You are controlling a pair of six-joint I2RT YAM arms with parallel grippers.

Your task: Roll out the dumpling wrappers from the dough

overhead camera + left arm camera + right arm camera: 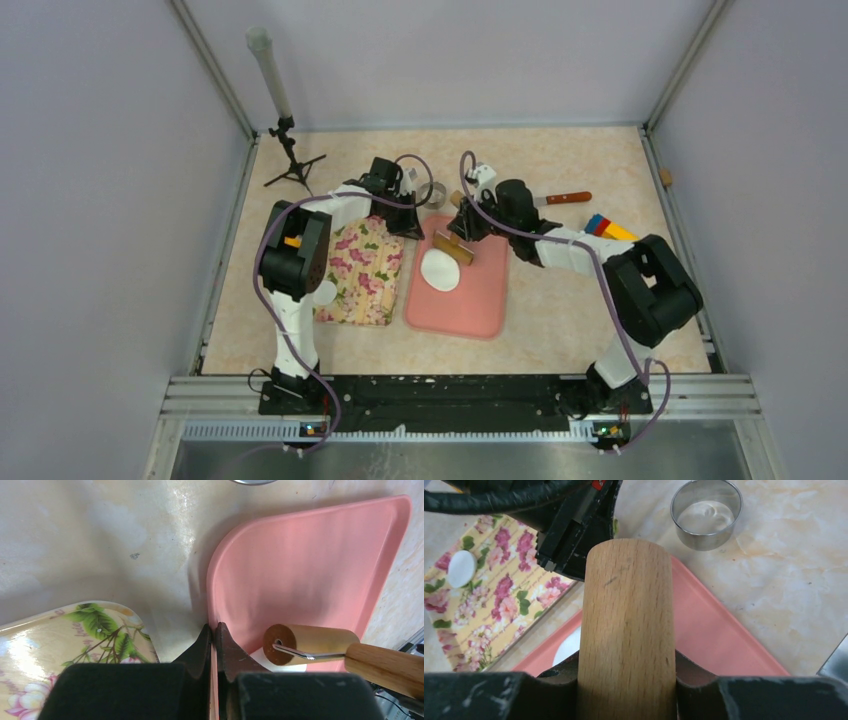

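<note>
The white dough lies flat on the pink board. A small wooden roller rests on the dough's far edge; in the left wrist view its drum sits over the dough. My right gripper is shut on the roller's handle, one finger on each side. My left gripper is shut on the board's left rim near the far corner. One white round wrapper lies on the floral tray.
The floral tray lies left of the board, partly under the left arm. A metal ring cutter stands behind the board. A knife and a coloured block lie at the right, and a small tripod stands far left.
</note>
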